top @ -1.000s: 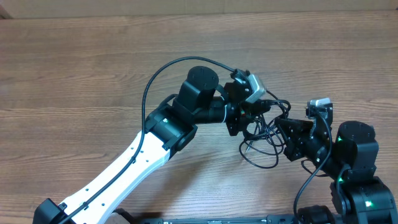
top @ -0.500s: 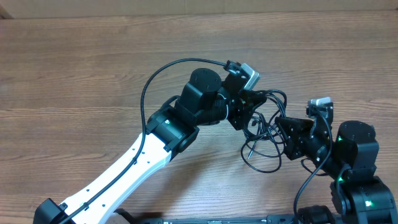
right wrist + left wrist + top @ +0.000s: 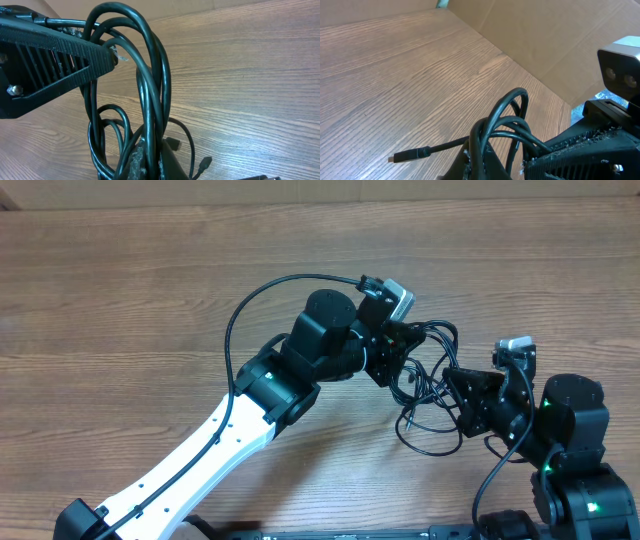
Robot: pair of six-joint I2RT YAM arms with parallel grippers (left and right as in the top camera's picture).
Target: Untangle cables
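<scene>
A tangle of thin black cables (image 3: pixel 428 395) hangs between my two grippers above the wooden table (image 3: pixel 150 300). My left gripper (image 3: pixel 400 352) is shut on several strands at the tangle's upper left; in the left wrist view the cables (image 3: pixel 502 125) loop up out of its jaws (image 3: pixel 485 162) and one plug end (image 3: pixel 410 155) sticks out to the left. My right gripper (image 3: pixel 455 392) is shut on strands at the tangle's right side; in the right wrist view the cables (image 3: pixel 150 90) rise from its jaws (image 3: pixel 150 157), with small plug ends (image 3: pixel 202 164) dangling.
The left arm's own thicker black cable (image 3: pixel 270 290) arcs over its white link. A cardboard wall (image 3: pixel 545 35) borders the table's far edge. The left gripper's black finger (image 3: pixel 55 45) fills the upper left of the right wrist view.
My left gripper has shifted a little and turned with its strands. The right arm has stayed in place.
</scene>
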